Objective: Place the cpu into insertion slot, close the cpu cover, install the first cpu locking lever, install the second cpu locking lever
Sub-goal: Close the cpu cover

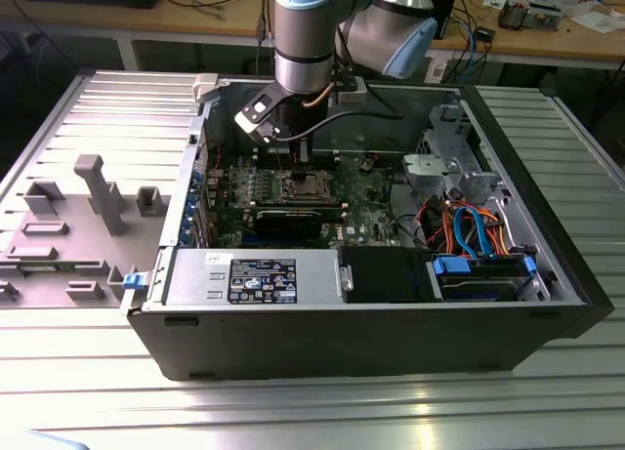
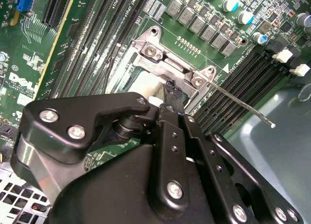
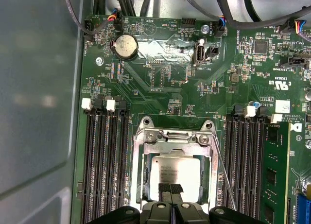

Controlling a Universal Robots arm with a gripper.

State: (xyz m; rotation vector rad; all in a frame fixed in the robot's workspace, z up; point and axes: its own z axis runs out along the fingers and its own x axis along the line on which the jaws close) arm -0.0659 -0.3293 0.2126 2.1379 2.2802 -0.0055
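The cpu (image 3: 175,171) lies flat in the insertion slot (image 1: 307,184), its silvery top showing. The cpu cover (image 3: 142,175) is a silvery frame that lies down around the chip, hinged at the end away from me. My gripper (image 3: 171,189) hovers over the near edge of the cpu, with its two black fingertips (image 2: 172,90) pressed together, shut on nothing. One thin locking lever (image 2: 243,105) sticks out free beside the socket and shows as a wire (image 3: 224,173) along the cover's side. The other lever (image 2: 112,59) slants out over the memory slots on the opposite side. The arm reaches down into the case with the gripper (image 1: 298,165).
Long black memory slots (image 3: 104,161) flank the socket on both sides. A coin battery (image 3: 125,45) and cables sit beyond it. The grey case wall (image 3: 39,112) is close by. A black graphics card (image 1: 293,219), power supply (image 1: 259,277) and drive cables (image 1: 469,225) fill the case.
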